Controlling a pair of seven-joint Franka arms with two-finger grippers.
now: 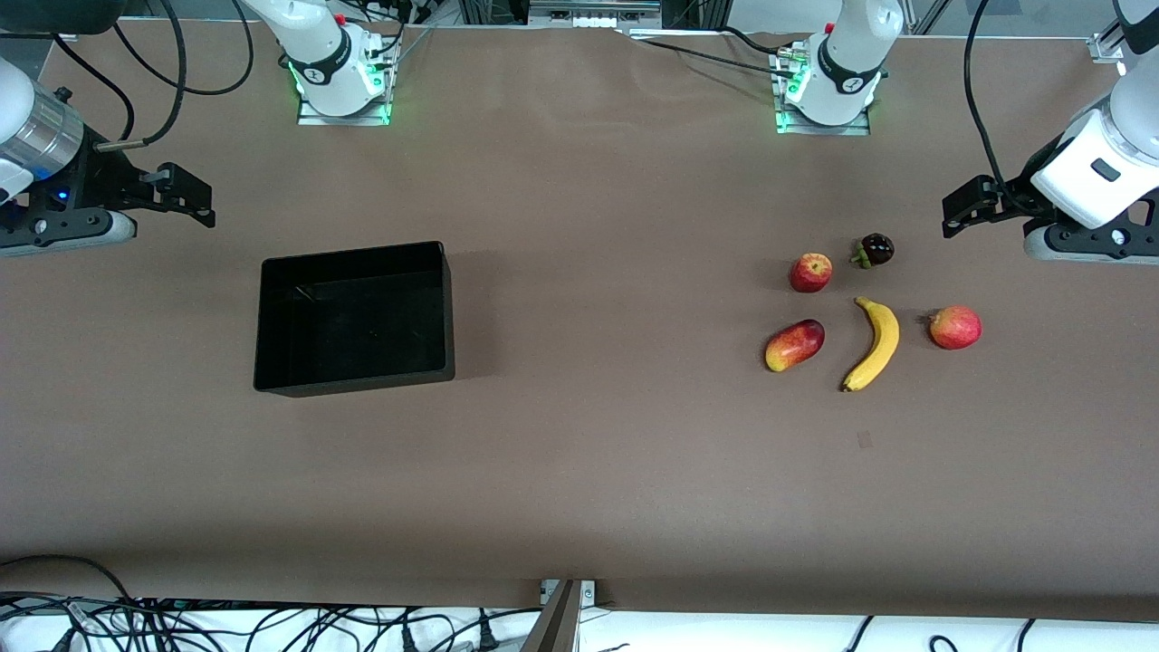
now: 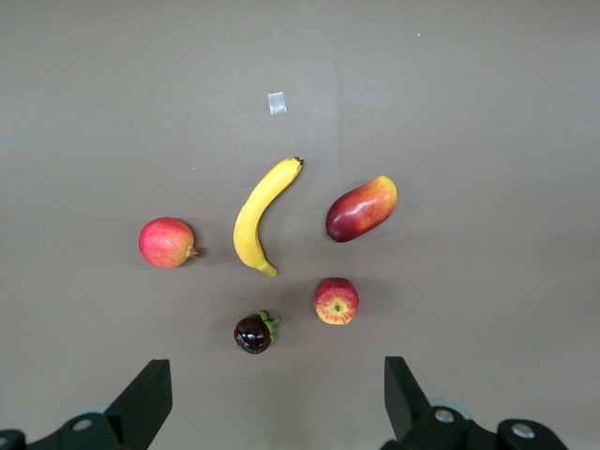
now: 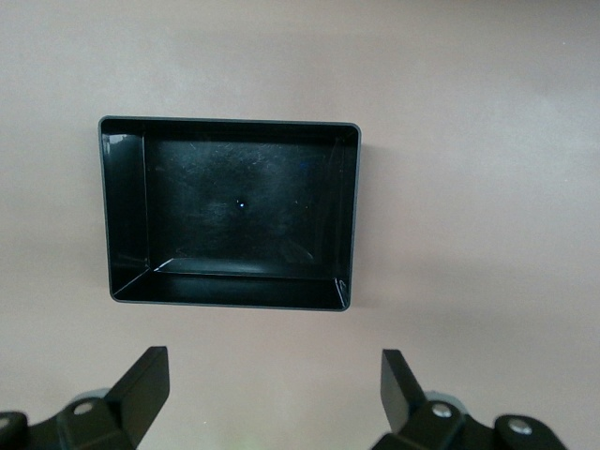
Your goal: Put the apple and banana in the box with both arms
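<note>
Spanning the scene: table point(image 1: 579, 471), brown, bearing everything below.
Box point(image 1: 355, 319): black, open-topped, nothing inside; sits toward the right arm's end of the table, well apart from the fruit.
Right gripper point(image 3: 272, 389): hangs over bare table at the right arm's end, near the box; fingers spread, holding nothing.
Left gripper point(image 2: 277, 398): hangs over bare table at the left arm's end, near the fruit; fingers spread, holding nothing.
Banana point(image 1: 875, 344): lies flat among the fruit, between the mango point(image 1: 794, 345) and the pink fruit point(image 1: 955, 327).
Apple point(image 1: 810, 272): upright, farther from the front camera than the mango, beside the dark fruit point(image 1: 876, 250).
</note>
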